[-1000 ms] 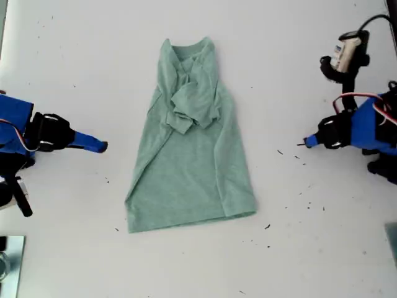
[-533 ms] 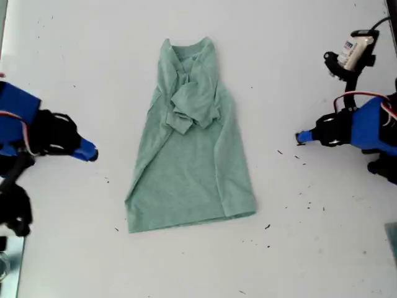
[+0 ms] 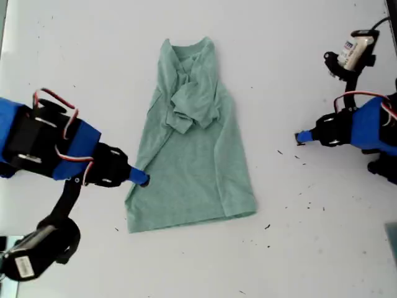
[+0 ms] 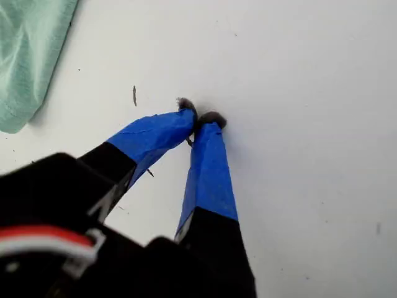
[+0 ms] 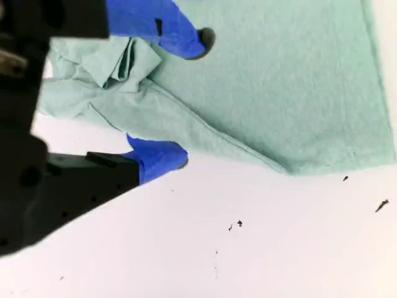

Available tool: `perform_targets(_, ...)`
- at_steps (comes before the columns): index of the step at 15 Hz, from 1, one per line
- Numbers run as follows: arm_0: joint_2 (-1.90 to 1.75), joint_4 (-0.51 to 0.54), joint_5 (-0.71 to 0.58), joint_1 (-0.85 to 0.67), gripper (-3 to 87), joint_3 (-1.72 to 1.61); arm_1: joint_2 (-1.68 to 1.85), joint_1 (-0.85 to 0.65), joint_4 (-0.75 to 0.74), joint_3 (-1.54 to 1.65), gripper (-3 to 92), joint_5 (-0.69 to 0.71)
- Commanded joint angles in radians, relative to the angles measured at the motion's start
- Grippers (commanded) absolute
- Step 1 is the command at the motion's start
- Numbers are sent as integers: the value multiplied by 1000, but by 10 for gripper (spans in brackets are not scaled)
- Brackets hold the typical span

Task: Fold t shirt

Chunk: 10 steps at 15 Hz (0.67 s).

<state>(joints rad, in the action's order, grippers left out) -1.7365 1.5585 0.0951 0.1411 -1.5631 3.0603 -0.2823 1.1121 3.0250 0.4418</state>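
Lying mid-desk [image 3: 74,56], sleeves bunched: t shirt [image 3: 192,149] | my second claw [image 5: 177,99] released, straddling its long edge at the exterior view's left | my first claw [image 4: 201,118] clenched, empty, well apart on bare desk

A robotics lab or test bench: a plain white table [image 3: 74,49] flecked with small dark specks, with exposed red servo wiring [image 3: 59,102] just behind one blue-taped claw [image 3: 141,179].

Exterior overhead; wrist views close, seemingly downward.
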Motion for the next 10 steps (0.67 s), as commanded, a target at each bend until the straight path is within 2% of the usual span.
perform_targets(1, -14, -107, 51, 44, 250, -140, 3, -8, -3, 17, 33, 12)
perform_targets(4, 3, -359, 66, 63, 244, -376, 37, -3, 12, 26, 33, 12)
perform_targets(6, 89, -451, 71, 98, 207, -397, 80, 3, 34, 38, 33, 11)
perform_targets(7, 89, -460, 84, 106, 76, -393, 112, 3, 49, 44, 33, 9)
perform_targets(8, 35, -430, 115, 104, -2, -393, 140, 3, 64, 52, 32, 8)
perform_targets(10, -135, -318, 143, 71, -2, -393, 176, 3, 81, 61, 32, 6)
